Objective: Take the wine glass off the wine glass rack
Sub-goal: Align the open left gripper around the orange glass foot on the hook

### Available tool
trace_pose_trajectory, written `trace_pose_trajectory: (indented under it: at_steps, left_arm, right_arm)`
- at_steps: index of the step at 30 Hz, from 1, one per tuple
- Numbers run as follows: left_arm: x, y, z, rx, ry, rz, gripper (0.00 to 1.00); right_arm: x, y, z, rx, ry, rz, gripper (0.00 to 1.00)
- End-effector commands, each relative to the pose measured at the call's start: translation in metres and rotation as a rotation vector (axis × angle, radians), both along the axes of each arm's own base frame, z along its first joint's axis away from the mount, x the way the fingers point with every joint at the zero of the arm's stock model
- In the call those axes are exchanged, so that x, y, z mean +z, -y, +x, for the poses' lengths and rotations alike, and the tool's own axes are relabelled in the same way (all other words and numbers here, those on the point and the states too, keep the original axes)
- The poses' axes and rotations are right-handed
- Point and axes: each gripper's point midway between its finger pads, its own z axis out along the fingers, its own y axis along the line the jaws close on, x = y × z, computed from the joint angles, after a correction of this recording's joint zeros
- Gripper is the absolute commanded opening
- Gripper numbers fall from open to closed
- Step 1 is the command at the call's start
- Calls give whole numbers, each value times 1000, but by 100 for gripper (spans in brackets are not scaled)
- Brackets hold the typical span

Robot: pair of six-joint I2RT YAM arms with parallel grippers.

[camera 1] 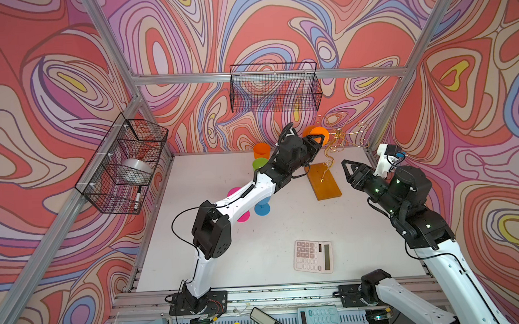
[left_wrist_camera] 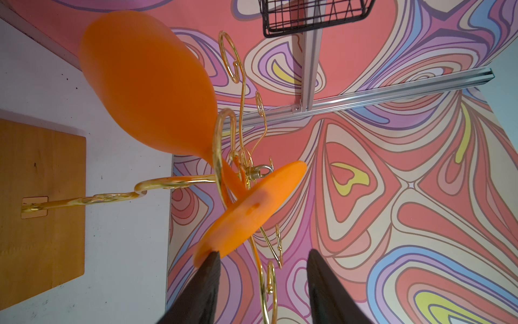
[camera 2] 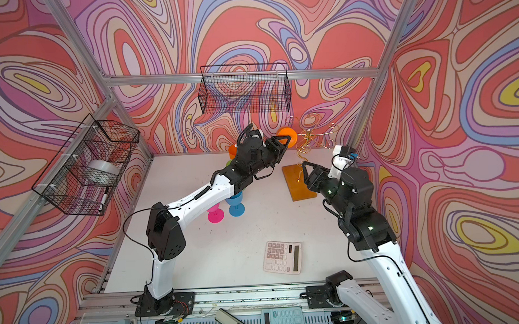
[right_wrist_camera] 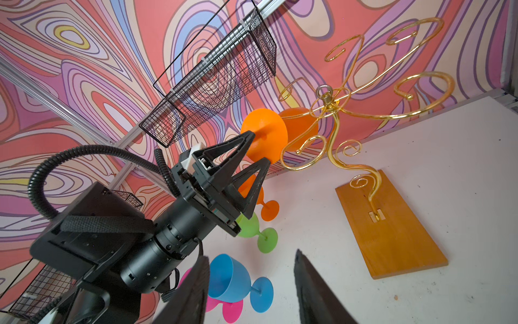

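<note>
An orange wine glass [left_wrist_camera: 148, 92] hangs upside down from a curled arm of the gold wire wine glass rack [left_wrist_camera: 224, 134]. Its round foot [left_wrist_camera: 252, 207] is tilted on the arm. In both top views the wine glass [camera 1: 320, 134] [camera 2: 290, 135] hangs at the back of the table, left of the rack's stem [camera 1: 337, 139] [camera 2: 306, 140]. My left gripper [left_wrist_camera: 263, 252] [right_wrist_camera: 259, 147] [camera 1: 320, 141] is open at the foot, one fingertip [left_wrist_camera: 213, 261] at its rim, gripping nothing. My right gripper [right_wrist_camera: 252, 255] [camera 1: 344, 170] hovers open and empty to the right of the rack's amber base [camera 1: 324, 181].
Orange [camera 1: 261, 150], green [camera 1: 259, 162], blue [camera 1: 262, 208] and pink [camera 1: 242, 215] glasses stand on the table under my left arm. A calculator [camera 1: 313, 255] lies near the front. Black wire baskets hang on the back wall [camera 1: 275, 88] and the left wall [camera 1: 124, 164].
</note>
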Motion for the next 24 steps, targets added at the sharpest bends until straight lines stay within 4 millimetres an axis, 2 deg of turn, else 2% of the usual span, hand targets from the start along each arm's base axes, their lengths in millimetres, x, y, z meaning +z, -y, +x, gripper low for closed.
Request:
trace_pose_trajectory:
  at_steps: [1,10,15,24]
  left_arm:
    - [24,-6,-10,-4,25,-37,52]
    - [48,-11,-16,-12,71,-57,55]
    - [55,-14,-22,-19,86,-57,57]
    - [52,-25,-28,-13,70,-51,58]
  right_arm:
    - [3,2,-1,-7,20,0,51]
    - [5,2,-2,-6,28,0,51]
    - [7,2,-1,-7,33,2,51]
    - [9,5,-3,-20,42,0,51]
